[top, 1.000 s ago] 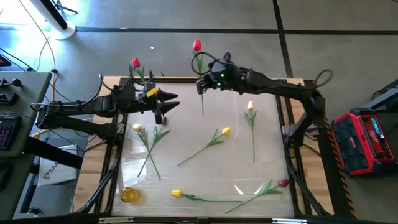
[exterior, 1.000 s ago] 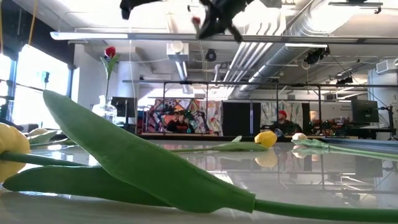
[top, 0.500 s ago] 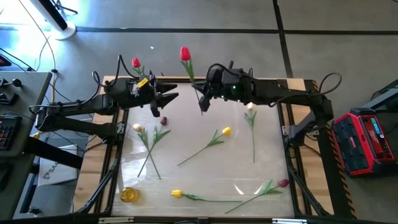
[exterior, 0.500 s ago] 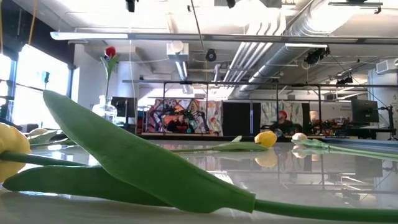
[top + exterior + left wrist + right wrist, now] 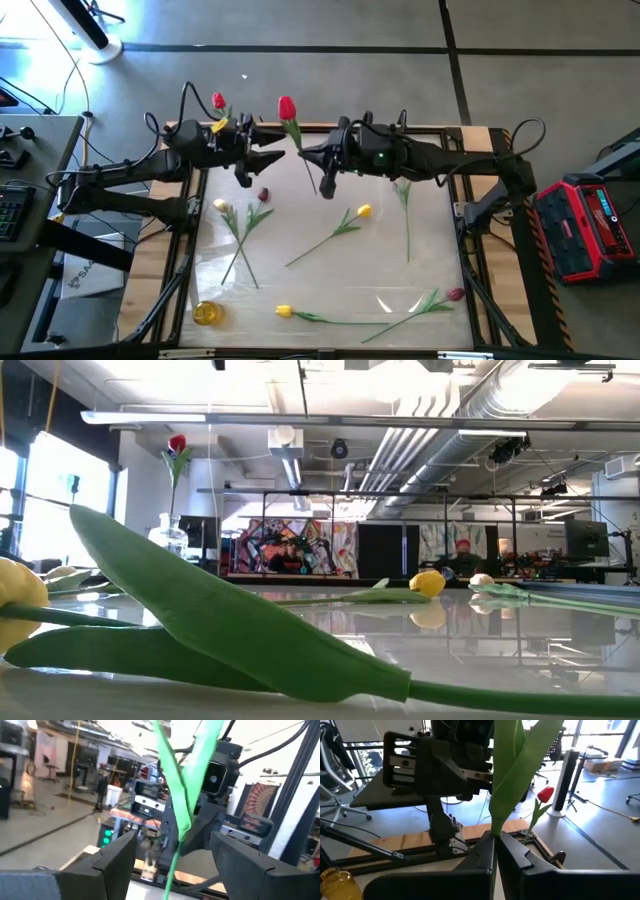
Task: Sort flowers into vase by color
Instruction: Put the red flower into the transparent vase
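The right gripper (image 5: 307, 155) was clamped on the thin green stem of a red tulip (image 5: 287, 107), holding it upright above the far edge of the table (image 5: 440, 250). Its head was a closed red bud, and a long green leaf (image 5: 512, 767) rose from just above the closed fingers (image 5: 485, 857). The left gripper (image 5: 272, 155) faced it from close by with its fingers (image 5: 117, 855) spread apart, and the held stem (image 5: 172, 822) ran just beyond their tips without touching either.

A second red tulip (image 5: 218, 101) stood in a clear glass vase (image 5: 170, 533) at the table's far left corner. On the tabletop lay the other flowers: a cream tulip (image 5: 220, 205) crossed with a dark maroon one (image 5: 263, 194), a yellow tulip (image 5: 363, 210) near the middle, another yellow one (image 5: 284, 311) along the near edge, and a maroon one (image 5: 456, 294) toward the near right. A small yellow jar (image 5: 207, 313) stood at the near left corner.
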`<move>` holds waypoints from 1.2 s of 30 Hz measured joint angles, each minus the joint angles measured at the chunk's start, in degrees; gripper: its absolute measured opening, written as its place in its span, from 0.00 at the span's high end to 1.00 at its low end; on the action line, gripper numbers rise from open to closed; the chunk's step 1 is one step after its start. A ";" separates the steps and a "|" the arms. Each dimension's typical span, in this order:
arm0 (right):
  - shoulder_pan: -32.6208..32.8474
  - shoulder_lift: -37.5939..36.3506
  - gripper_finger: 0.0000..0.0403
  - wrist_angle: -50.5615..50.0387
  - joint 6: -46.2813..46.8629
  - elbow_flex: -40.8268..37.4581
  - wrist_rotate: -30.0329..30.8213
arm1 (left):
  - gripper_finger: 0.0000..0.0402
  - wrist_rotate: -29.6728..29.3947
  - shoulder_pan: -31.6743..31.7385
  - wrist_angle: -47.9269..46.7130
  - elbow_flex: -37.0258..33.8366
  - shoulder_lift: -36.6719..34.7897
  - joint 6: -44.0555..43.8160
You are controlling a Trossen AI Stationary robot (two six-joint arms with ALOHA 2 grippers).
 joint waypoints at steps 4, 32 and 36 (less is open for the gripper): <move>0.27 0.03 1.00 0.91 -0.53 0.00 -0.75 | 0.39 3.46 0.63 0.62 0.00 1.77 -1.50; 2.42 0.05 1.00 -0.36 3.39 0.00 0.38 | 0.68 13.69 1.64 -2.68 10.10 10.78 0.42; 2.55 0.05 1.00 -0.49 3.40 0.00 0.36 | 0.78 13.73 1.65 -2.68 10.10 10.26 1.87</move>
